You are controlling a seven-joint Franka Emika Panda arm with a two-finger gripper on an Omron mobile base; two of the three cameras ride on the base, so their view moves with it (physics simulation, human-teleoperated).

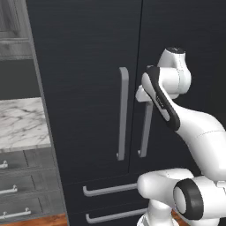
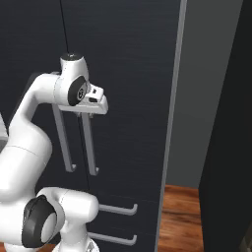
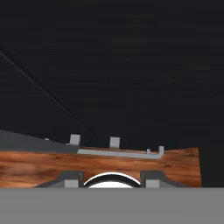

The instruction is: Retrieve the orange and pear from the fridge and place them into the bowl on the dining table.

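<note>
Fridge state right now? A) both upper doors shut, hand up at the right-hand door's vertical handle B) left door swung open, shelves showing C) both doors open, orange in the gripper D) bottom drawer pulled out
A: both doors of the fridge sit flush with only a thin seam between them, and the gripper is at the top of the right door handle.

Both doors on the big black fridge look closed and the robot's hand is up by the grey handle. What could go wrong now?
1. The tool sits at the top of the right door handle; whether it truly grips the bar is unclear, so it may slip off when pulling.
2. The left door handle hangs close beside it, so the hand might bump it.
3. The fridge is shut, and the arm stands right in front of the door's swing.
</note>
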